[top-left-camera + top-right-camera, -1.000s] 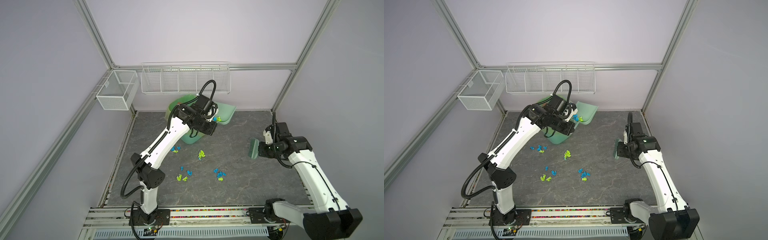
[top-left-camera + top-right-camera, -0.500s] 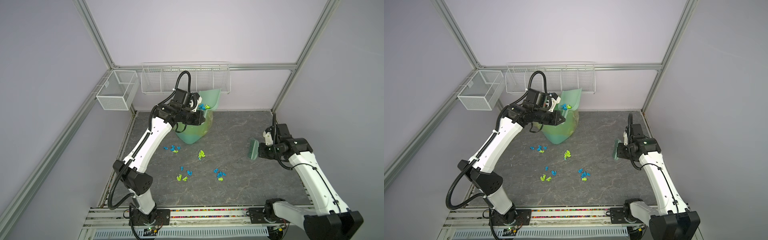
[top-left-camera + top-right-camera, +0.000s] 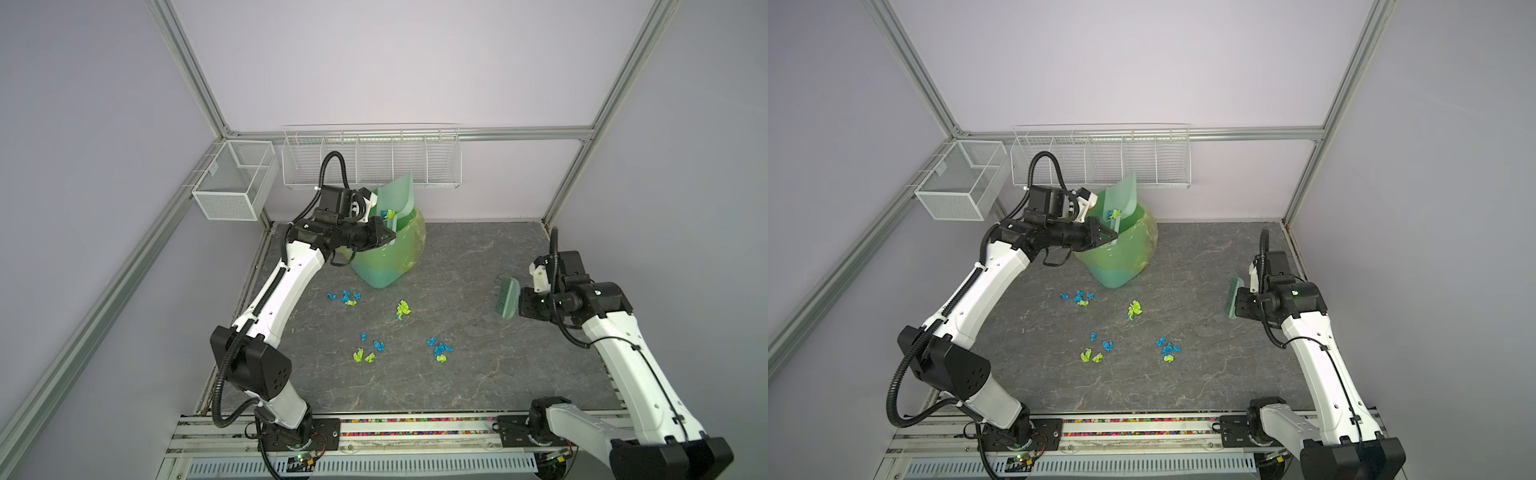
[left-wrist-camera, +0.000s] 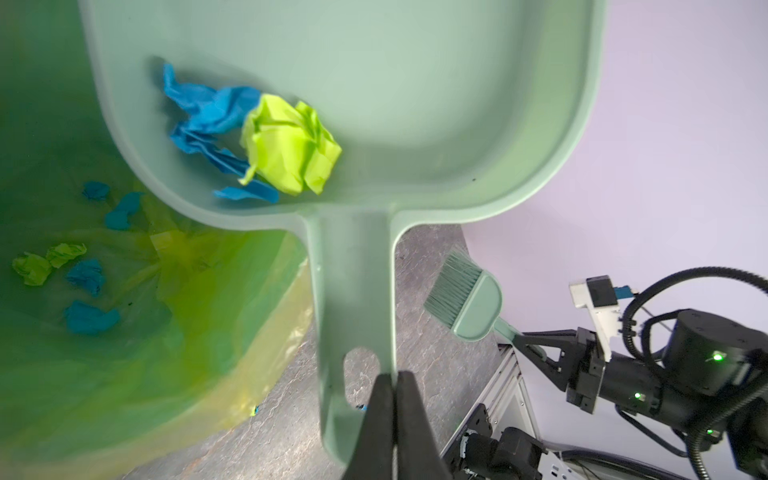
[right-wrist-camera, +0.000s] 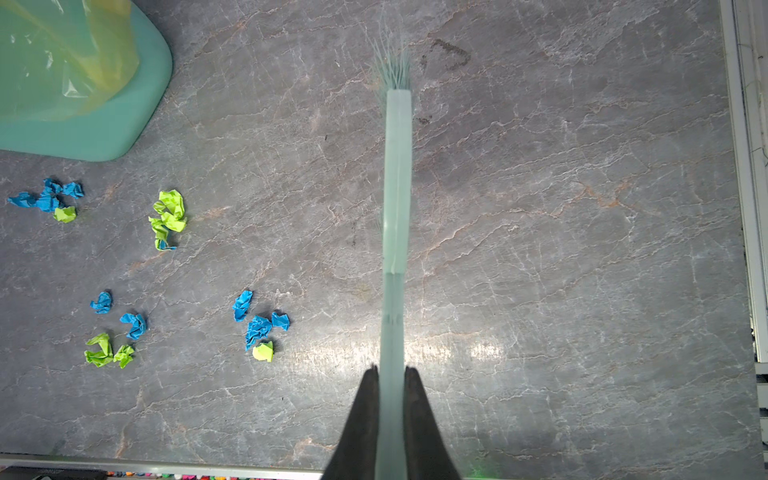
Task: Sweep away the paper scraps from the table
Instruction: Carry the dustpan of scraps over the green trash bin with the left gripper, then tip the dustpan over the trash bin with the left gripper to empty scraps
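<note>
Above the bin [image 3: 386, 266], the left gripper [image 4: 392, 378] pinches the dustpan [image 4: 395, 83] handle in its jaws, mouth raised, likely pooling two paper scraps [image 4: 286, 149] until tipping. The right gripper [image 5: 390, 372] has its jaws clamped on the brush [image 5: 397, 187], clear of the bin. Other scraps litter the counter [image 5: 582, 249] before the bin.

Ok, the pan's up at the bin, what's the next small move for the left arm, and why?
Probably roll the dustpan onto its side over the bin, mouth still up. The left gripper is shut on its handle, but a blue wad and a lime wad sit in the pan's back corner by the handle, not yet in the bin. More paper scraps wait on the table.
</note>
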`<state>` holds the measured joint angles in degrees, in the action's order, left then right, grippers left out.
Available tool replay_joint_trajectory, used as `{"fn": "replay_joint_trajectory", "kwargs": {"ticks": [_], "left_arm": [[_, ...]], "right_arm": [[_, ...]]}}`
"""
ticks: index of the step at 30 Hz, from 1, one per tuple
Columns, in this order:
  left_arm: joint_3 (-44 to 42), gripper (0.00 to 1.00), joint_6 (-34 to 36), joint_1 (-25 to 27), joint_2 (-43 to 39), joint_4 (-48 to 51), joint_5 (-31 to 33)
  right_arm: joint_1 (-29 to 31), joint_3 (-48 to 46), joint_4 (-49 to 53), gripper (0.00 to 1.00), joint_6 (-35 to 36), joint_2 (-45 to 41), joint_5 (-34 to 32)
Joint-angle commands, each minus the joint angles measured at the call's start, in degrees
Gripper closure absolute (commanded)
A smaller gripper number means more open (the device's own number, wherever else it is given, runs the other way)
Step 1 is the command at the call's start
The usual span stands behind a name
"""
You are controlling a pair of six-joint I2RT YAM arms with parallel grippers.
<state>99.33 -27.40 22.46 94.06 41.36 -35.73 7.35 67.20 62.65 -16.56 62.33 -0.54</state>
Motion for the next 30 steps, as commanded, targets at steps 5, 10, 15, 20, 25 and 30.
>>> {"fn": "replay_joint_trajectory", "kwargs": {"ticks": [5,10,15,20,25,30], "left_arm": [[-5.1,1.00,-9.7,-2.9,-1.8,-14.5,-11.6],[-7.9,1.00,-14.2,-4.3,-2.0,-20.4,-14.3],[-13.5,1.00,-24.9,-5.4,-2.6,-36.1,-19.4],[-17.9,1.00,-32.8,-5.5,-3.1,-46.0,-20.9],[-24.1,1.00,-47.5,-7.0,-2.7,-65.0,-22.1],[-27.5,1.00,-60.4,-8.1,-0.7,-81.6,-22.2]], "right_arm": [[-0.2,-1.5,-1.1,0.93,-1.0,-1.8,0.8],[-0.2,-1.8,-1.3,0.93,-1.1,-2.2,1.1],[-0.2,-1.6,-1.4,0.93,-0.8,-1.9,1.0],[-0.2,-2.5,-1.9,0.93,-1.0,-1.9,1.2],[-0.2,-2.1,-1.9,0.93,-0.8,-1.8,1.7],[-0.2,-1.0,-1.7,0.93,-0.6,-1.4,1.6]]}}
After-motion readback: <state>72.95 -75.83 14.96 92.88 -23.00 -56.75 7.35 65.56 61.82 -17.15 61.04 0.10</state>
